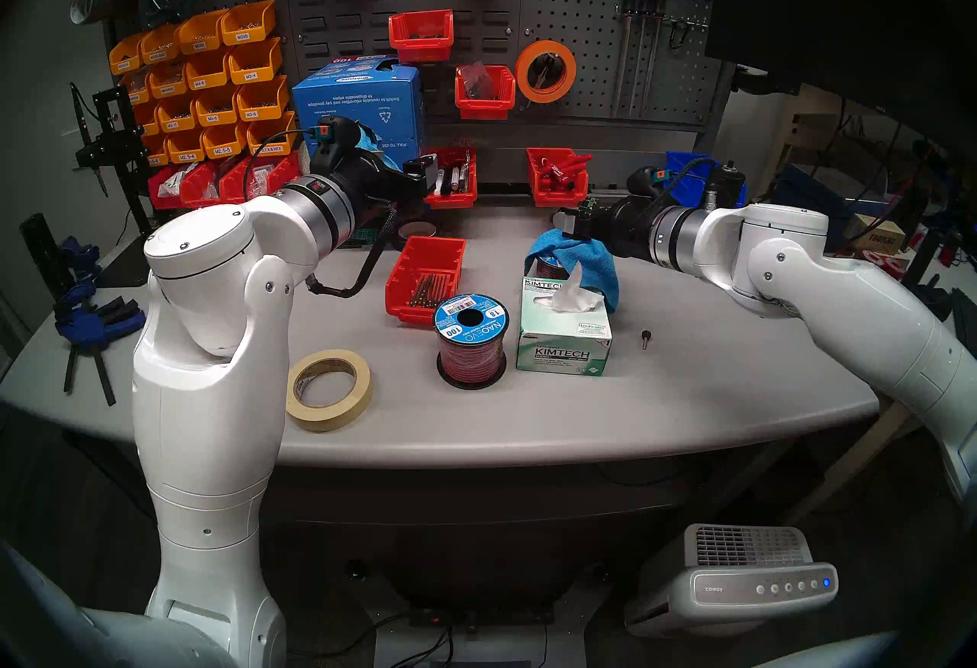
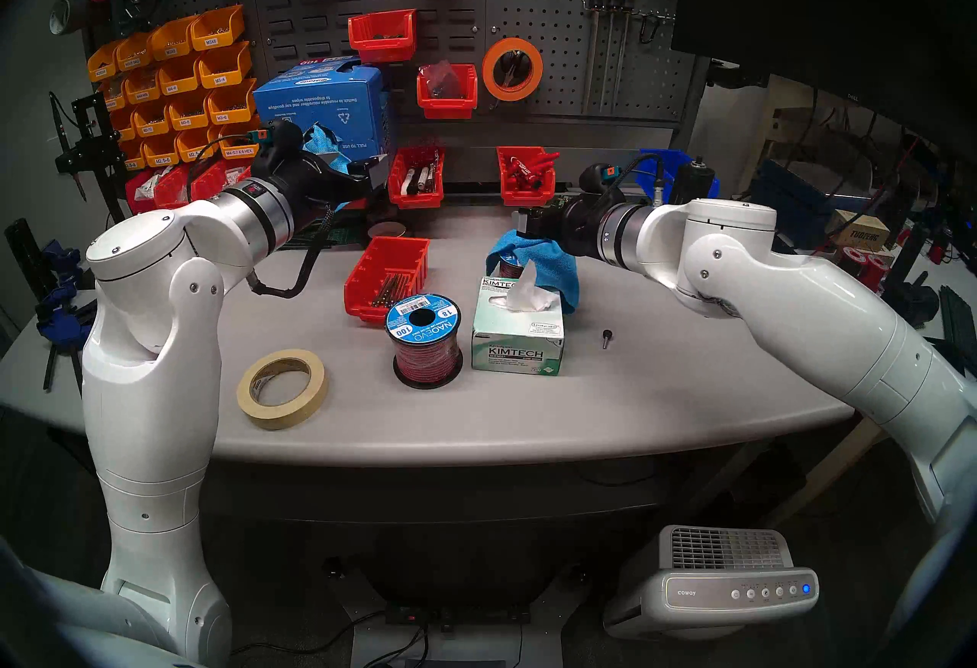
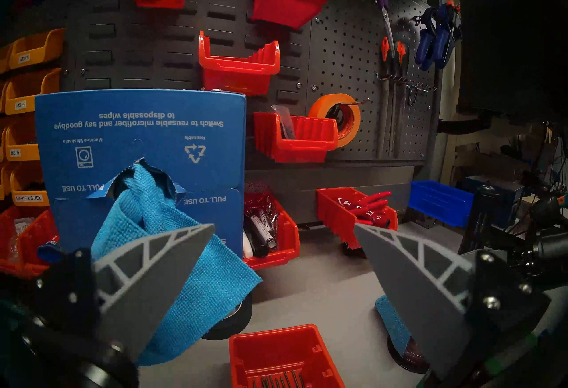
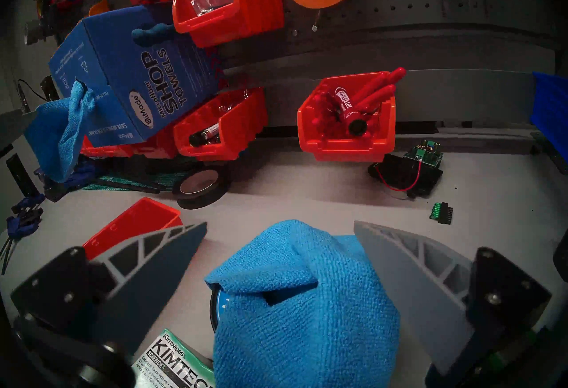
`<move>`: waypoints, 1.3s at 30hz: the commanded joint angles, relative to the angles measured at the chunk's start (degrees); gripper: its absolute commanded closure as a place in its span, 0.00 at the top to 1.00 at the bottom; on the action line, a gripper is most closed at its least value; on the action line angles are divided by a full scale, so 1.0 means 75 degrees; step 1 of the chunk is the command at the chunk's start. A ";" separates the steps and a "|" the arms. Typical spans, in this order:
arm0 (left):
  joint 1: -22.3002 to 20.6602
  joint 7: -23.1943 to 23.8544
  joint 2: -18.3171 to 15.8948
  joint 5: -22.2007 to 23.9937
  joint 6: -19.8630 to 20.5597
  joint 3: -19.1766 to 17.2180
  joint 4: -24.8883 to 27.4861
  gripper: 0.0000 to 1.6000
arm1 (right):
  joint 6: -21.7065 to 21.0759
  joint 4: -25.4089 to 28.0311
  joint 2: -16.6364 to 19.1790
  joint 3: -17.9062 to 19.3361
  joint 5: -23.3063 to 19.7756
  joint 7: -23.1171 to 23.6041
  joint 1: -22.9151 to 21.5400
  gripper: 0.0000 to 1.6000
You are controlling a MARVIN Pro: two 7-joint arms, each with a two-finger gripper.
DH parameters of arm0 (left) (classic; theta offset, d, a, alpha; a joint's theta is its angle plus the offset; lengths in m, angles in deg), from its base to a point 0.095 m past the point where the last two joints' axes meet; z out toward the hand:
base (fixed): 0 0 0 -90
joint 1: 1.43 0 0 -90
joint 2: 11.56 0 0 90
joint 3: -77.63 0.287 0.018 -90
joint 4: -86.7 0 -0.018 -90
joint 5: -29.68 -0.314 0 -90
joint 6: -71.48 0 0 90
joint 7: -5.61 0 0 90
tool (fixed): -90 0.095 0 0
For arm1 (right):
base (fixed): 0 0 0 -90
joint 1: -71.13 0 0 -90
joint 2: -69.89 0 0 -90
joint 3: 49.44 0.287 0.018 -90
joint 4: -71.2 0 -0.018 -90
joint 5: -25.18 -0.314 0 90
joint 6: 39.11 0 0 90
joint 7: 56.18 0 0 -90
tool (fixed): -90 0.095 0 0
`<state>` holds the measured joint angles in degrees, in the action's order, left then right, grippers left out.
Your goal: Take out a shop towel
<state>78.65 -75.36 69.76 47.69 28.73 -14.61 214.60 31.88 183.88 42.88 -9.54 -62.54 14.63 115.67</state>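
The blue carton (image 4: pixel 129 77) reads "Microfiber SHOP TOWELS" and "PULL TO USE", the green-and-white tissue box (image 1: pixel 563 344) "KIMTECH", the wire spool (image 1: pixel 470 320) "NAOEVO", the air purifier (image 1: pixel 761 590) "coway".

Grey workbench (image 1: pixel 687 386) before dark pegboard wall (image 1: pixel 571 6), dim surroundings.

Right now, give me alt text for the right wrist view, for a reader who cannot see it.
A crumpled blue shop towel lies draped over a wire spool beside a Kimtech box, between the open fingers of the right tool. Behind, a second towel hangs from a blue shop-towel carton among red bins on a grey bench.
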 commanded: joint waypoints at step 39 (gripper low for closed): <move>0.2387 -0.1041 0.1029 0.0056 -0.1919 -0.0716 0.1322 1.00 | 0.2440 0.1914 0.1226 -0.0617 0.4204 -0.1770 0.0856 1.00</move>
<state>96.34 -83.40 76.10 47.90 18.64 -20.35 220.96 46.53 194.51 49.40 -15.07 -36.16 3.97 122.09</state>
